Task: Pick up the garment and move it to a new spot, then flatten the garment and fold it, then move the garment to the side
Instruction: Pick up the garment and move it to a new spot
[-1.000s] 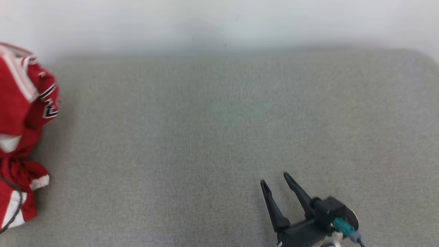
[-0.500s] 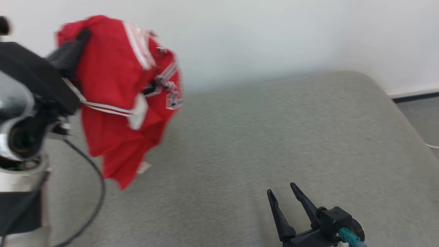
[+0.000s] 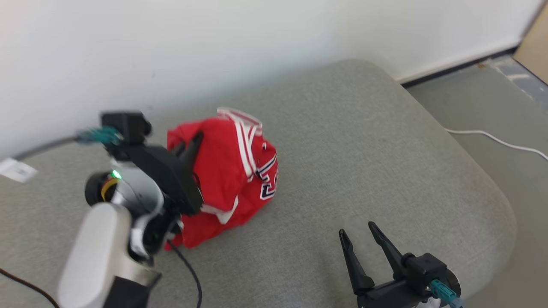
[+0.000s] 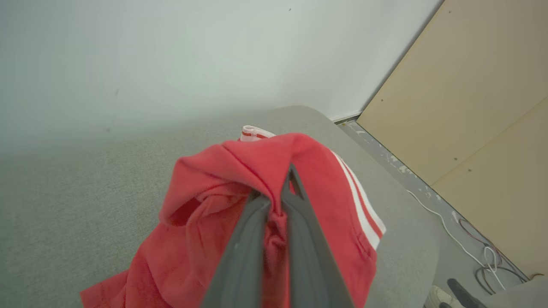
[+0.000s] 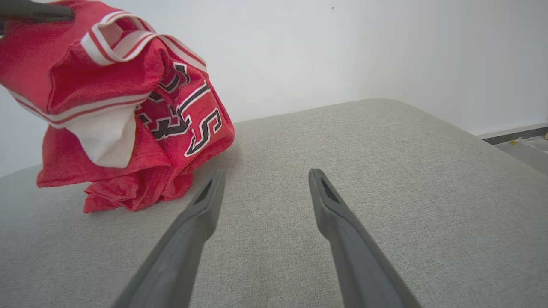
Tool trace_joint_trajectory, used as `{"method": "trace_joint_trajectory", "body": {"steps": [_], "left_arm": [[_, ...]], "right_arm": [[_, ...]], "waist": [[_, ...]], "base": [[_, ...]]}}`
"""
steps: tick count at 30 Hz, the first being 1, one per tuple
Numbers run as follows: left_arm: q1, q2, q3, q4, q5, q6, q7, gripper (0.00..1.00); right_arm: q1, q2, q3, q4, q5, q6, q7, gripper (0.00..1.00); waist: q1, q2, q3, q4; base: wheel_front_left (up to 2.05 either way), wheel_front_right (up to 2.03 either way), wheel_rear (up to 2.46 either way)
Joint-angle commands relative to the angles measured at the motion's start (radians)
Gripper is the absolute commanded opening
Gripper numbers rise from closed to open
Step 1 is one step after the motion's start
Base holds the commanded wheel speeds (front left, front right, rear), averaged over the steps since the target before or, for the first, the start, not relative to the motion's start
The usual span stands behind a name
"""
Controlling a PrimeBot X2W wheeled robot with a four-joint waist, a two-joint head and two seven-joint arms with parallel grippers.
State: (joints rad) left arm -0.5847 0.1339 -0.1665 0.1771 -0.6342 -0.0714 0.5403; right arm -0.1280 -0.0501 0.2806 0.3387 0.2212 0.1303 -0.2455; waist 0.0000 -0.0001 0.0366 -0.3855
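Note:
The garment is a red jersey with white stripes and dark lettering, bunched in a heap on the grey cushion. My left gripper is shut on a fold near the top of the garment, and the lower cloth rests on the cushion. In the right wrist view the garment hangs at the upper left, with a fingertip of the left gripper showing at its top corner. My right gripper stands open near the cushion's front edge, to the right of the garment and apart from it. Nothing lies between the right gripper's fingers.
A white wall runs behind the cushion. Grey floor with a white cable lies to the right, past the cushion's rounded edge. Tan panels stand beyond it. A dark cable trails from my left arm.
The head camera has turned, so the whole scene has shifted. My left gripper has carried the garment from the air down onto the cushion's middle. The right gripper stayed open as it moved.

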Motion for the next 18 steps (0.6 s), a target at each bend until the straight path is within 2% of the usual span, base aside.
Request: {"method": "trace_joint_trajectory", "body": {"steps": [1,3,4,5,6,11,18], "left_arm": [[0.019,0.001,-0.016,0.045,0.043,-0.002,-0.046,0.0],[0.042,-0.011,-0.045,0.127,0.083,-0.003,-0.105,0.0],[0.045,-0.018,-0.057,0.165,0.105,-0.004,-0.144,0.25],[0.05,-0.025,-0.069,0.197,0.121,-0.002,-0.18,0.94],[0.055,-0.032,-0.079,0.232,0.134,0.001,-0.214,1.0],[0.056,-0.062,-0.105,0.321,0.148,-0.001,-0.392,1.0],[0.101,-0.075,-0.104,0.313,0.154,-0.01,-0.653,1.0]], "right_arm": [[-0.009,0.0,-0.001,-0.005,0.003,0.001,0.0,1.0],[-0.012,0.0,-0.003,-0.008,0.005,0.001,-0.001,1.0],[-0.012,0.0,-0.003,-0.009,0.005,0.001,-0.001,1.0],[-0.013,0.0,-0.002,-0.009,0.004,0.001,-0.002,1.0],[-0.013,0.0,-0.002,-0.01,0.002,0.001,-0.002,1.0],[-0.012,0.0,-0.025,-0.013,-0.01,0.001,0.0,1.0],[0.02,-0.001,-0.075,-0.024,-0.04,0.001,0.016,1.0]], "waist": [[0.0,0.0001,0.051,-0.05],[0.0,0.0001,0.058,-0.05],[0.0,0.0001,0.061,-0.048],[0.0,0.0001,0.062,-0.045],[0.0,0.0001,0.063,-0.04],[0.0,0.0001,0.053,0.006],[0.0,0.0001,0.001,0.102]], "base": [[0.0,0.0,0.0],[0.0,0.0,0.0],[0.0,0.0,0.0],[0.0,0.0,0.0],[0.0,0.0,0.0],[0.0,0.0,0.0],[0.0,0.0,0.0]]}}
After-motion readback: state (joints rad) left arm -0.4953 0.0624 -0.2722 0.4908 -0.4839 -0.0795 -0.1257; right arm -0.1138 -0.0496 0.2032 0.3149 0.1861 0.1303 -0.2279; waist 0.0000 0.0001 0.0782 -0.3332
